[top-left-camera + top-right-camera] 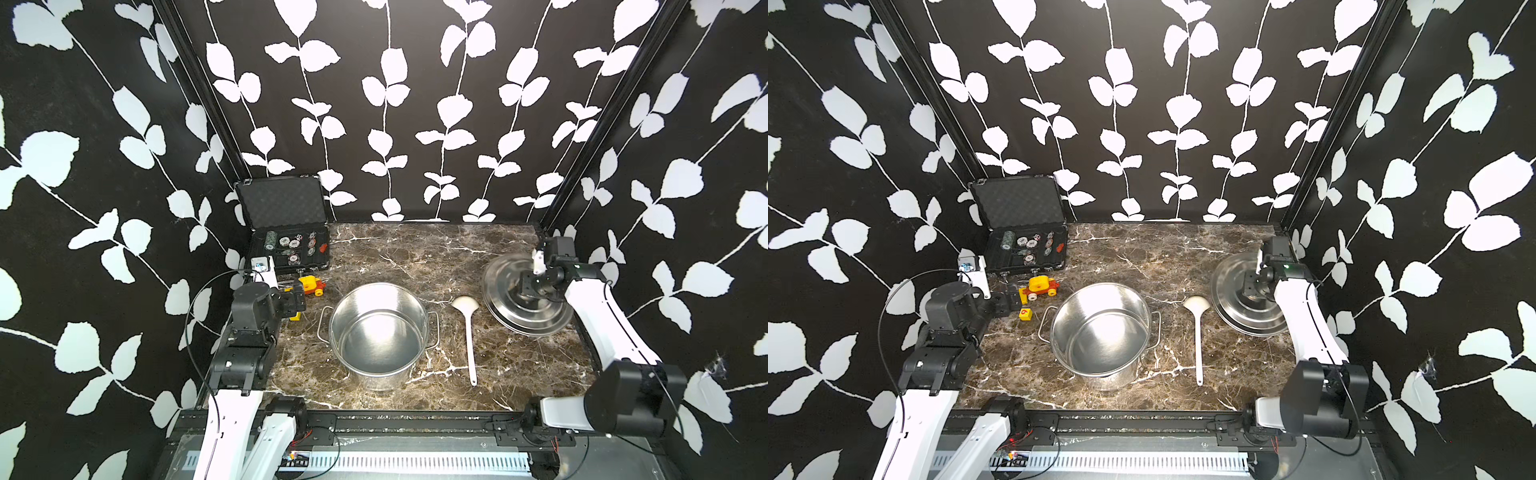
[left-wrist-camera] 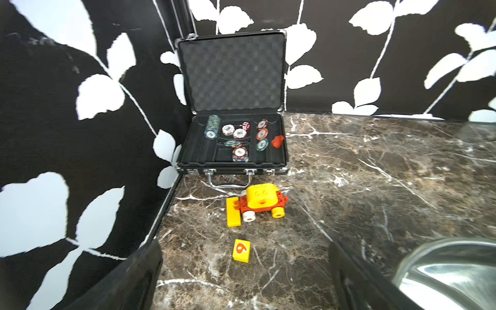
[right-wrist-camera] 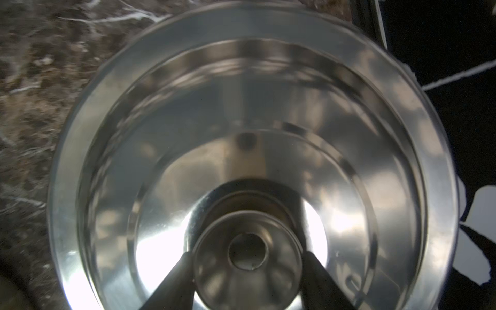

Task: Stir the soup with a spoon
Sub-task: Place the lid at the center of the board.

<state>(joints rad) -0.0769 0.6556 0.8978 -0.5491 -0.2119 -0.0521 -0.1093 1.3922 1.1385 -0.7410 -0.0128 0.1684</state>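
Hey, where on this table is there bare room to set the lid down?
Widest bare marble: the back middle of the table, between the chip case and the lid. Also the front right corner, between the spoon and the right arm. Crowded: back left, around the case, toy car and yellow block.

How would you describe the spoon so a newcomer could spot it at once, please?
Start at the big steel pot in the middle of the marble table. Between it and the steel lid lies the spoon. Unlike its shiny metal neighbours, it is white plastic, long and slim with a round bowl.
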